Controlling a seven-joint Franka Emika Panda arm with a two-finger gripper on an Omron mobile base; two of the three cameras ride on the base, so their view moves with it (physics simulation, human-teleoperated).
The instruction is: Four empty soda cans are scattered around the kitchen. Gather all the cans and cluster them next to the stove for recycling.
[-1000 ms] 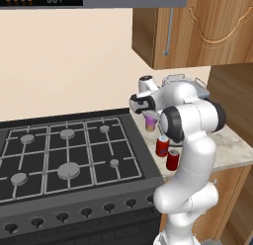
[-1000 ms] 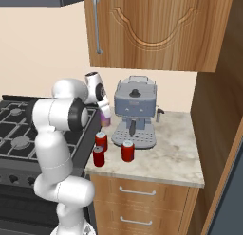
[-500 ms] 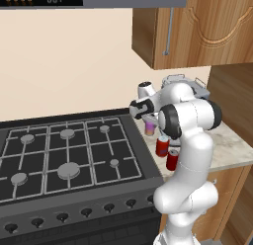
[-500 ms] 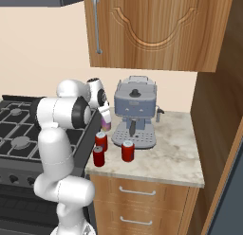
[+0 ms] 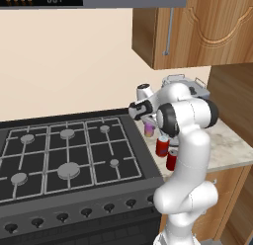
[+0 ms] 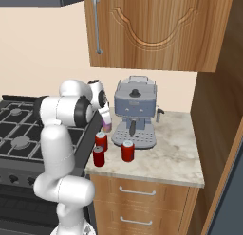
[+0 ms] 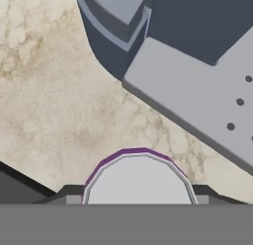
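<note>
A marble counter [image 6: 171, 146] runs between the black stove [image 5: 64, 160] and the espresso machine [image 6: 135, 113], with three red cans [image 6: 111, 149] grouped at the stove-side edge, presumably gathered there for recycling. The gripper [image 6: 104, 116] is pinched on the purple can [image 6: 106, 123], holding it just above the counter behind that cluster, apparently to set it down as the fourth.

The hand [image 6: 105, 121] lowered the purple can [image 6: 106, 124] slightly.

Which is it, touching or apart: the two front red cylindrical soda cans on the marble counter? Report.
Apart: the right base view shows bare marble counter between the stove-side can and the other can.
</note>
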